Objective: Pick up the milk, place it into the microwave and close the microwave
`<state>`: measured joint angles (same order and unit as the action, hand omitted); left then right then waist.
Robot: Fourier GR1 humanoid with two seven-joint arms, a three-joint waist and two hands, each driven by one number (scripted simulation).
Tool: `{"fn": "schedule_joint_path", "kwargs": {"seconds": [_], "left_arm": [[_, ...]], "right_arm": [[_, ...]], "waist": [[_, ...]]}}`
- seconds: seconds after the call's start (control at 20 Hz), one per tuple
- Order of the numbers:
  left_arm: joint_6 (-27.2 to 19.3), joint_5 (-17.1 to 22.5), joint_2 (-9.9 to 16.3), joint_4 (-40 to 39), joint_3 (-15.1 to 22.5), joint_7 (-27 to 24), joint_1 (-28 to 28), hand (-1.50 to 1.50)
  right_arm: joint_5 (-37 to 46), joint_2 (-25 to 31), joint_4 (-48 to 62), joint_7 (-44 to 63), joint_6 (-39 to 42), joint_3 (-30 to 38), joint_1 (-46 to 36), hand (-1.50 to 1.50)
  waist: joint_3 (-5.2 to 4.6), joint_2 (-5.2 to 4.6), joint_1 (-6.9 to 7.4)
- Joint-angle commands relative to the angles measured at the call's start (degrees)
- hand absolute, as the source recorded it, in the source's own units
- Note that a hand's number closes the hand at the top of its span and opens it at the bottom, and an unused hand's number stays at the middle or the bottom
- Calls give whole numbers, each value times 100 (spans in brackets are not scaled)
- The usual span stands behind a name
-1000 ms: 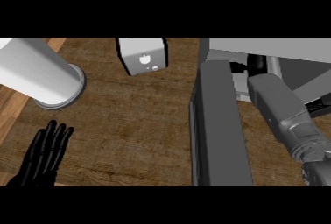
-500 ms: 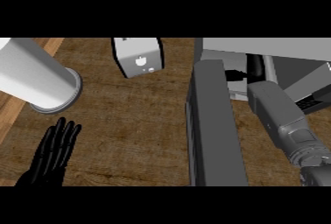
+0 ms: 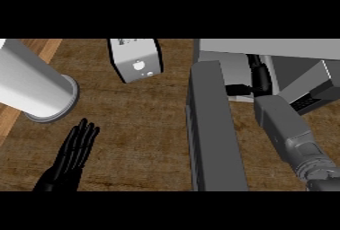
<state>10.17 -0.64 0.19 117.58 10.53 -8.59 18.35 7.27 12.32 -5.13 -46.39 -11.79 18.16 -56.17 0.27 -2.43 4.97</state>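
Wooden table [image 3: 146, 134]: your right hand [image 3: 260, 74] reaches inside the microwave [image 3: 279, 49], fingers unreadable; left hand [image 3: 69, 157] flat; door [image 3: 212, 134] may catch your forearm.

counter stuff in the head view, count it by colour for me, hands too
White or pale: 2, the tall cylinder and the small carton-like box.
Grey: 2, the microwave and its open door.
Black: 2, the left hand, open on the wooden counter, and the right hand, reaching into the microwave.
Total: 6.
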Motion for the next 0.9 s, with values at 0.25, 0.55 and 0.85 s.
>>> {"fn": "schedule_joint_path", "kwargs": {"seconds": [0.25, 0.55, 0.85], "left_arm": [[406, 14, 266, -200, 231, 156, -148, -150], [571, -161, 197, -1267, 313, 482, -1412, 150], [700, -374, 238, -1582, 614, 88, -1054, 150]], "right_arm": [[-130, -228, -112, -679, 910, 77, 716, -150], [-214, -309, -292, -794, 1199, 84, 1016, -150], [-124, -227, -846, -1236, 1692, -216, 1948, -150]], "waist": [[-10, 135, -241], [-20, 195, -461], [-29, 254, -529]]}}
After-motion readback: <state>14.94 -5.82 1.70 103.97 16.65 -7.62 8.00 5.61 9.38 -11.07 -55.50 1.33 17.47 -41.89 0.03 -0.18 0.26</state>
